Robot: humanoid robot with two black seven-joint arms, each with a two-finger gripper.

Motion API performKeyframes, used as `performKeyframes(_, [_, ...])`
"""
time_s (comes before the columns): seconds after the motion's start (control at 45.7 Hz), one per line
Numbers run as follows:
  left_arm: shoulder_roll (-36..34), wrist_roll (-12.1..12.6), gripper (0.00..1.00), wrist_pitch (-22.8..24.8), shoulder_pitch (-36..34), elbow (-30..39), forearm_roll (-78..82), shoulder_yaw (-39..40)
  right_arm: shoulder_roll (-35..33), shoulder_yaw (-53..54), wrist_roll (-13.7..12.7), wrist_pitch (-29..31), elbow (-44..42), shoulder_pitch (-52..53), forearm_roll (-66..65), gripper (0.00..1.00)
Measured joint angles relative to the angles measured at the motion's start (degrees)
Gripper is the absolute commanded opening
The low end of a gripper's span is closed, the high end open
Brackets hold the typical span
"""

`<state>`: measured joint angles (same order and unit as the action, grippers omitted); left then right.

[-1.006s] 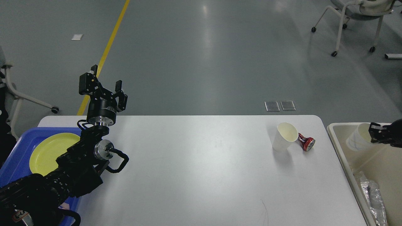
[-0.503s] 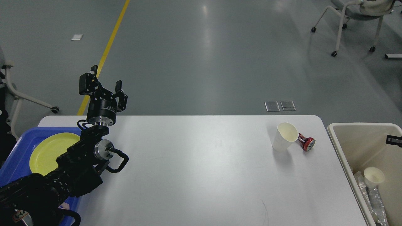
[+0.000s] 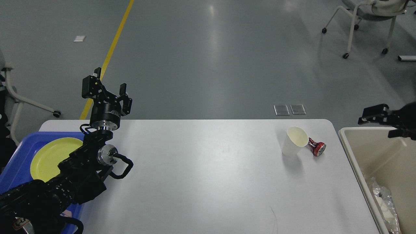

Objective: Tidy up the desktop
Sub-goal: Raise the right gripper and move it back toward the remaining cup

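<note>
The white desktop (image 3: 201, 175) fills the lower middle of the head view. A white paper cup (image 3: 294, 143) stands tilted near its far right corner, with a crushed red can (image 3: 317, 147) touching its right side. My left gripper (image 3: 107, 87) is open and empty, raised above the table's far left edge. My right gripper (image 3: 376, 127) is open and empty at the right edge of the view, over the far rim of the beige bin (image 3: 352, 156) and to the right of the can.
The bin holds crumpled foil and plastic (image 3: 385, 204). A blue tray (image 3: 19, 156) at the left holds a yellow plate (image 3: 48, 157), partly behind my left arm. Wheeled chairs stand on the floor at far right (image 3: 367, 19) and far left (image 3: 19, 97).
My right gripper let go of a paper cup, which dropped into the bin. The gripper then drew back and came up and left over the bin's far rim. The left arm has not moved.
</note>
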<state>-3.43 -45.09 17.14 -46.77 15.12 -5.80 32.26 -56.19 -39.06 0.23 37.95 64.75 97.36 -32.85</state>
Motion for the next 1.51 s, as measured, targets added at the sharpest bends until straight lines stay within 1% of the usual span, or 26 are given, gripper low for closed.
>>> performKeyframes(0.175, [0.0,0.0,1.0,0.0,0.0,0.0,0.0,0.0,-2.8,0.0,0.0,14.3,7.4,17.3,6.3,1.0])
performKeyframes(0.263, [0.0,0.0,1.0,0.0,0.0,0.0,0.0,0.0,-3.0,0.0,-0.1,16.5,9.6,24.5,10.5,1.0])
performKeyframes(0.459, [0.0,0.0,1.0,0.0,0.0,0.0,0.0,0.0,-2.8,0.1,-0.1,17.0,13.4,39.0,17.1,1.0])
performKeyframes(0.481, [0.0,0.0,1.0,0.0,0.0,0.0,0.0,0.0,-2.6,0.2,-0.1,17.0,14.2,42.8,18.8,1.0])
performKeyframes(0.656, [0.0,0.0,1.0,0.0,0.0,0.0,0.0,0.0,-0.1,0.3,-0.1,17.1,15.1,52.5,26.7,1.0])
performKeyframes(0.766, [0.0,0.0,1.0,0.0,0.0,0.0,0.0,0.0,2.9,0.0,-0.1,17.1,14.9,54.5,28.9,1.0])
performKeyframes(0.875, [0.0,0.0,1.0,0.0,0.0,0.0,0.0,0.0,6.9,-2.9,0.0,17.1,14.2,54.8,29.2,1.0])
performKeyframes(1.006, [0.0,0.0,1.0,0.0,0.0,0.0,0.0,0.0,12.4,-11.6,0.8,17.1,13.7,54.5,29.5,1.0])
performKeyframes(1.05, [0.0,0.0,1.0,0.0,0.0,0.0,0.0,0.0,14.3,-14.7,1.4,17.1,13.7,54.1,29.6,1.0])
performKeyframes(1.094, [0.0,0.0,1.0,0.0,0.0,0.0,0.0,0.0,16.3,-18.0,2.6,16.8,13.7,53.3,29.8,1.0])
performKeyframes(1.181, [0.0,0.0,1.0,0.0,0.0,0.0,0.0,0.0,21.1,-23.8,6.2,13.3,13.7,50.3,29.9,1.0])
performKeyframes(1.225, [0.0,0.0,1.0,0.0,0.0,0.0,0.0,0.0,23.7,-26.5,7.9,10.2,13.7,48.4,29.9,1.0])
performKeyframes(1.269, [0.0,0.0,1.0,0.0,0.0,0.0,0.0,0.0,25.9,-28.8,9.0,6.2,13.7,45.9,30.0,1.0])
performKeyframes(1.356, [0.0,0.0,1.0,0.0,0.0,0.0,0.0,0.0,28.5,-31.2,9.8,-2.5,13.8,40.0,30.0,1.0])
performKeyframes(1.4, [0.0,0.0,1.0,0.0,0.0,0.0,0.0,0.0,29.6,-31.9,9.7,-7.5,13.7,36.2,29.9,1.0])
performKeyframes(1.51, [0.0,0.0,1.0,0.0,0.0,0.0,0.0,0.0,32.0,-32.5,9.3,-17.8,11.3,26.5,29.5,1.0])
